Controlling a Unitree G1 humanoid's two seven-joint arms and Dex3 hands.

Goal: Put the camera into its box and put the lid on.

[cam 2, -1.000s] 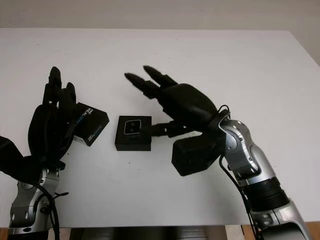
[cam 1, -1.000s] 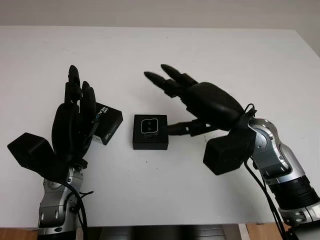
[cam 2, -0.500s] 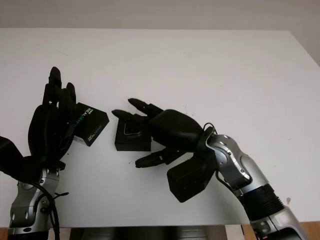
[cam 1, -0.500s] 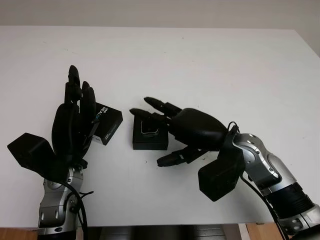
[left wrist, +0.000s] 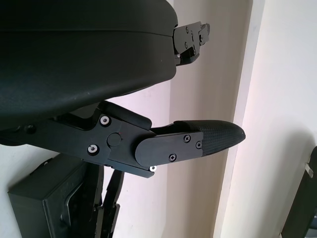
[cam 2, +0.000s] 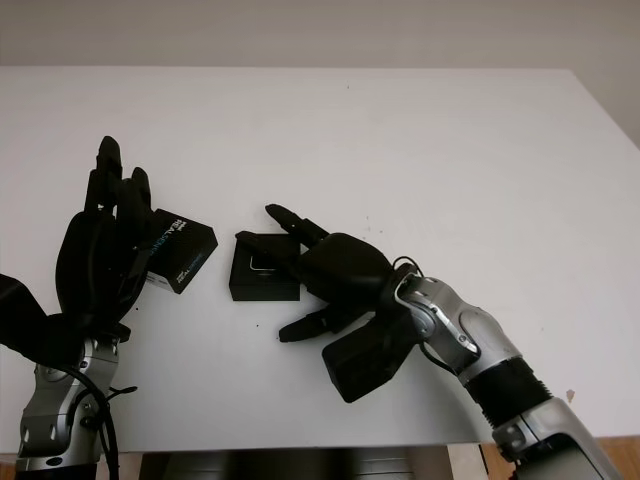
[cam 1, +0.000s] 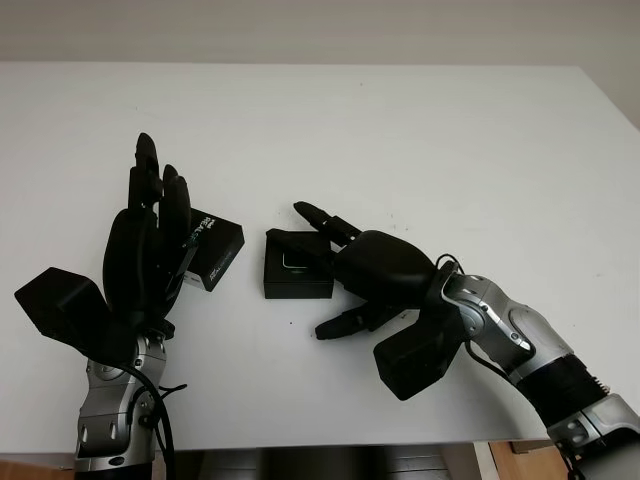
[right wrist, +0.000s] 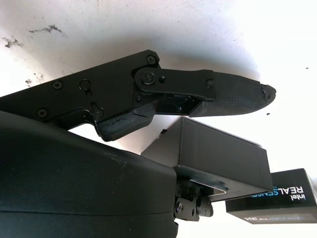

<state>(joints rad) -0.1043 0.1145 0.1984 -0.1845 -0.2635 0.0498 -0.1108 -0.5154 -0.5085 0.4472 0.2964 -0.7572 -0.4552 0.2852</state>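
Centrally, the black three-fingered right hand (cam 1: pixel 345 275) sits low over the white worktop (cam 1: pixel 420 140), open over the small square black box (cam 1: pixel 296 264): two fingers reach over the box's far right corner and the thumb (cam 1: pixel 345 322) stretches along the worktop in front of the box, just beside its near edge. From the right wrist view, one finger (right wrist: pixel 218 94) lies along one side wall of the box (right wrist: pixel 218 153) while the palm shell comes over its other side, so the hand is open around the box, not gripping it. Inside the open top of the box lies the small dark camera (cam 1: pixel 293 261), its pale rounded outline showing in the recess. The box stands flat on the worktop with no lid on it.

Left of the box, a little apart from it, lies the black rectangular lid with white "REAL" lettering (cam 1: pixel 215 247), turned at an angle on the worktop. The black left hand (cam 1: pixel 150 250) stands upright just beside the lid on its left, partly in front of its left end, open, fingers pointing up and away, holding nothing. The silver forearm of the right arm (cam 1: pixel 520 345) runs off toward the bottom right.
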